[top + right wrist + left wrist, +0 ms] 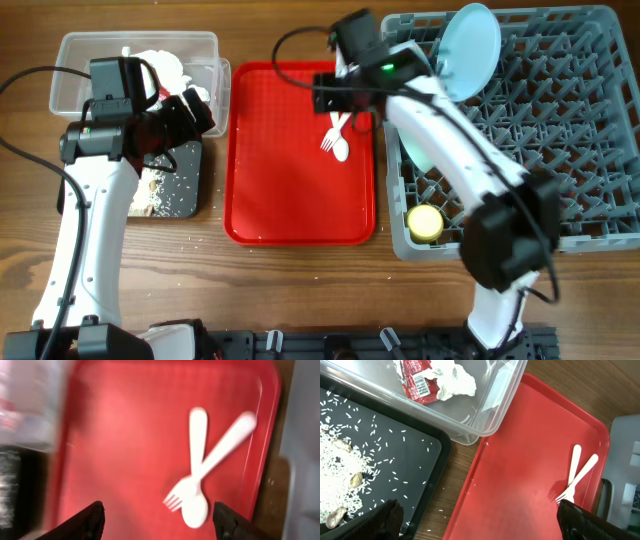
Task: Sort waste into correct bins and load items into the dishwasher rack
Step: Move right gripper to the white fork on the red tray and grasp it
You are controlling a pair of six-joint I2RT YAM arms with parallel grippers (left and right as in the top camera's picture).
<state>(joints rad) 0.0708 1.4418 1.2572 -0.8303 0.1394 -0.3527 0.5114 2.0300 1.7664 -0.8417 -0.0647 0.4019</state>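
Observation:
A white plastic fork [331,137] and spoon [341,148] lie crossed on the red tray's right side. My right gripper [338,98] is open and empty just above them. In the right wrist view the fork [220,452] and spoon [196,505] lie between and ahead of the fingers [160,522]. My left gripper [195,112] is open and empty over the gap between the clear tub [200,45] and the black tray [190,190]. The tub holds a red wrapper [415,380] and a white napkin [452,380]. The black tray [395,450] holds rice [340,470] and brown scraps [356,479].
The flat red tray [270,200] lies in the middle. The grey dishwasher rack [570,130] stands at the right with a light blue plate [470,50] upright, a yellow cup [425,222] and a mint bowl [420,158] partly hidden under my right arm.

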